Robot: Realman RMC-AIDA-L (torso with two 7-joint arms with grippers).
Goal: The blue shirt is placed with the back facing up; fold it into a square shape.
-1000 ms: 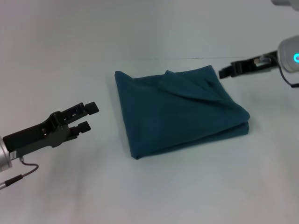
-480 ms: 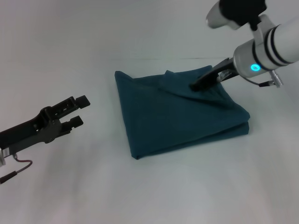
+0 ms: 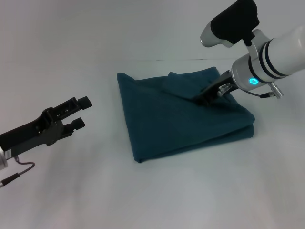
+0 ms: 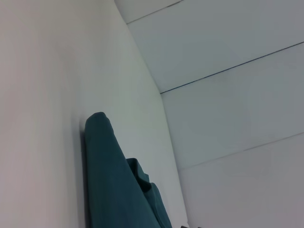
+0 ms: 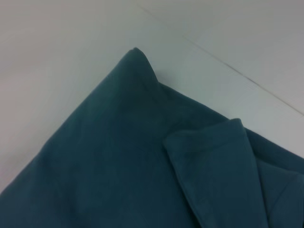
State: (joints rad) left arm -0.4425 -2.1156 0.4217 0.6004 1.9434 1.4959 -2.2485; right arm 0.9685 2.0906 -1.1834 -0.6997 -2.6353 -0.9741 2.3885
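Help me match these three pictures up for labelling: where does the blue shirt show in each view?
Head view: the blue shirt lies folded mid-table, the right gripper on its far right part.
Left wrist view: low in the picture, seen edge-on.
Right wrist view: it fills the lower part.
Shared landmark: the loose folded flap.

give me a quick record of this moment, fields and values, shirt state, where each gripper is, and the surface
shirt: dark teal-blue cotton T-shirt, folded into a rough square, a loose flap on top at the far side
right gripper: right gripper low over that flap on the shirt's far right part, contact unclear
left gripper: left gripper open, off to the shirt's left, apart from it
surface: plain white table
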